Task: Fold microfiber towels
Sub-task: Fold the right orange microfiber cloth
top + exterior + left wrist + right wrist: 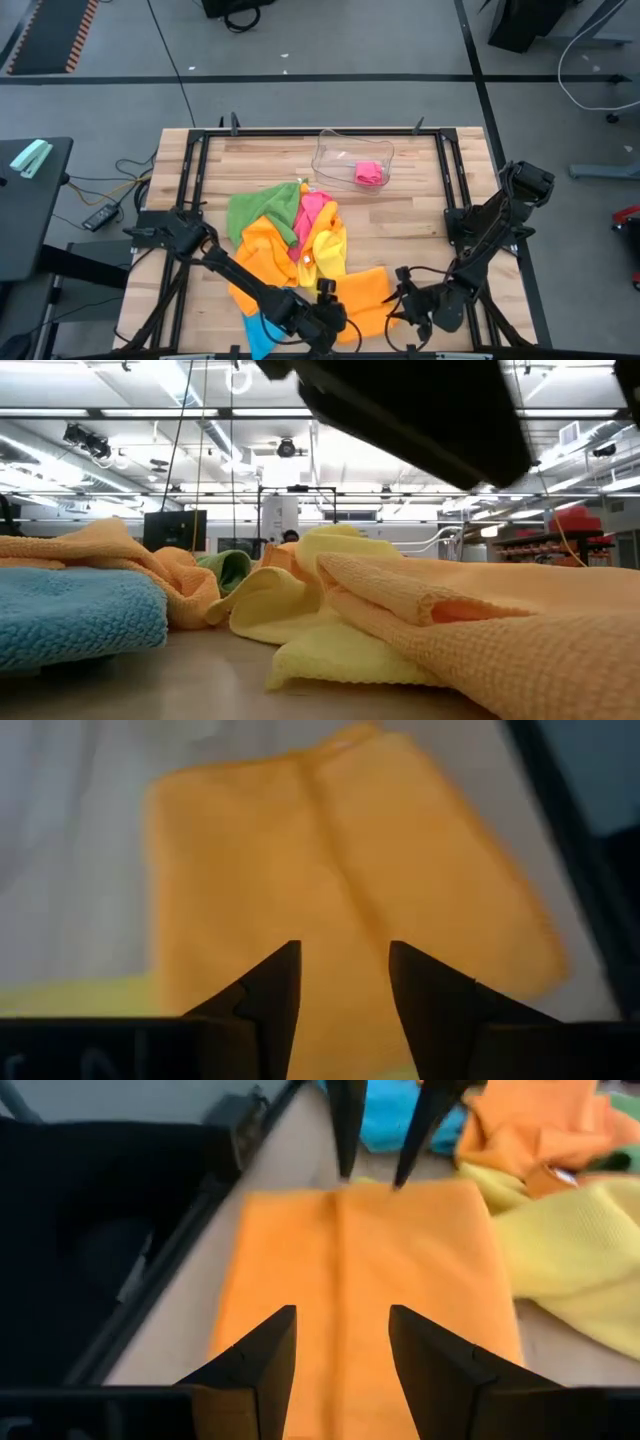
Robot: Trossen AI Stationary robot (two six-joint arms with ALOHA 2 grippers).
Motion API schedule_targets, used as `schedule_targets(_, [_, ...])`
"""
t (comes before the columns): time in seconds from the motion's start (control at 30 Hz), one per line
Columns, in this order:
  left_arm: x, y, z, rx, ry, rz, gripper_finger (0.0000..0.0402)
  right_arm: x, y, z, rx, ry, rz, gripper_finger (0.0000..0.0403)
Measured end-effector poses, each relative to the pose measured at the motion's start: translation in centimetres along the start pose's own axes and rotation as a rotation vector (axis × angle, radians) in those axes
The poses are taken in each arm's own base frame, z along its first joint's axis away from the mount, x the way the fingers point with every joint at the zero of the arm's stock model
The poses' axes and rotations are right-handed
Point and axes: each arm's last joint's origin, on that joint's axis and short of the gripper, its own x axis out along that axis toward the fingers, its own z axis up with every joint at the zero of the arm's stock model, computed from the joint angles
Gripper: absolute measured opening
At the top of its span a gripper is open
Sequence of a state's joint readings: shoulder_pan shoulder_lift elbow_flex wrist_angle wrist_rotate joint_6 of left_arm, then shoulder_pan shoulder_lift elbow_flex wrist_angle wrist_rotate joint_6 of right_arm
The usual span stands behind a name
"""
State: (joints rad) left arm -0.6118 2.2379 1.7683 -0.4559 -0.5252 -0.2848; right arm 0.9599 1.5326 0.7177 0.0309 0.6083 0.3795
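An orange towel point(367, 292) lies flat near the table's near edge, with a crease down its middle point(338, 1270). My left gripper point(327, 296) is open and points down at the towel's left edge; its fingers also show in the right wrist view point(372, 1175). My right gripper point(402, 296) is open and low over the towel's right part point(343, 1320). A pile of green point(255, 212), pink point(312, 208), yellow point(328, 245) and orange point(268, 258) towels lies mid-table. A blue towel point(262, 330) lies at the near edge.
A clear plastic tray point(345, 152) stands at the far middle with a pink cloth point(369, 173) in it. Dark frame rails point(190, 180) run along the table's left and right sides. Bare wood point(420, 225) shows between the tray and the near towel.
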Motion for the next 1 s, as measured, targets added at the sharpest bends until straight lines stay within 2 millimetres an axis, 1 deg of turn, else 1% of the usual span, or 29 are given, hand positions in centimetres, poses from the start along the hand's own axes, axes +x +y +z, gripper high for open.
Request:
schedule_targets(0.1, [-1.0, 0.9, -0.1, -0.009, 0.046, 0.066, 0.0155, 0.6, -1.0, 0.0, 0.015, 0.036, -0.036, 0.017])
schedule_targets(0.2, [-1.4, 1.3, -0.3, -0.009, 0.075, 0.105, 0.0148, 1.2, -2.0, -0.1, 0.013, 0.068, -0.033, 0.017])
schedule_targets(0.27, [-1.2, 1.5, -0.6, -0.011, 0.083, 0.11, 0.0142, 1.6, -2.6, -0.4, 0.009, 0.092, -0.019, 0.017])
schedule_targets(0.37, [-0.5, 1.7, -2.1, 0.011, 0.132, 0.126, 0.0134, 1.9, -3.6, -1.3, 0.007, 0.127, -0.02, 0.017])
schedule_targets(0.43, [0.0, 2.0, -3.0, 0.008, 0.156, 0.139, 0.0128, 1.8, -4.2, -1.9, 0.023, 0.131, -0.021, 0.017])
schedule_targets(0.5, [0.0, 2.7, -3.6, 0.008, 0.171, 0.146, 0.0123, 1.5, -4.8, -2.1, 0.046, 0.108, -0.005, 0.017])
schedule_targets(0.67, [-1.8, 5.0, -3.5, -0.061, 0.113, 0.118, 0.011, 0.0, -5.9, -2.2, 0.083, 0.037, 0.02, 0.017])
schedule_targets(0.73, [-2.1, 5.9, -4.0, -0.093, 0.099, 0.095, 0.0109, -0.5, -6.4, -2.3, 0.101, 0.015, 0.019, 0.017])
schedule_targets(0.87, [-1.8, 7.5, -4.9, -0.248, 0.047, 0.002, 0.0113, -0.8, -7.5, -2.3, 0.158, -0.016, -0.003, 0.017])
schedule_targets(1.0, [-0.2, 8.5, -6.9, -0.36, 0.054, -0.107, 0.0139, -0.1, -8.4, -3.3, 0.178, 0.0, -0.048, 0.0172])
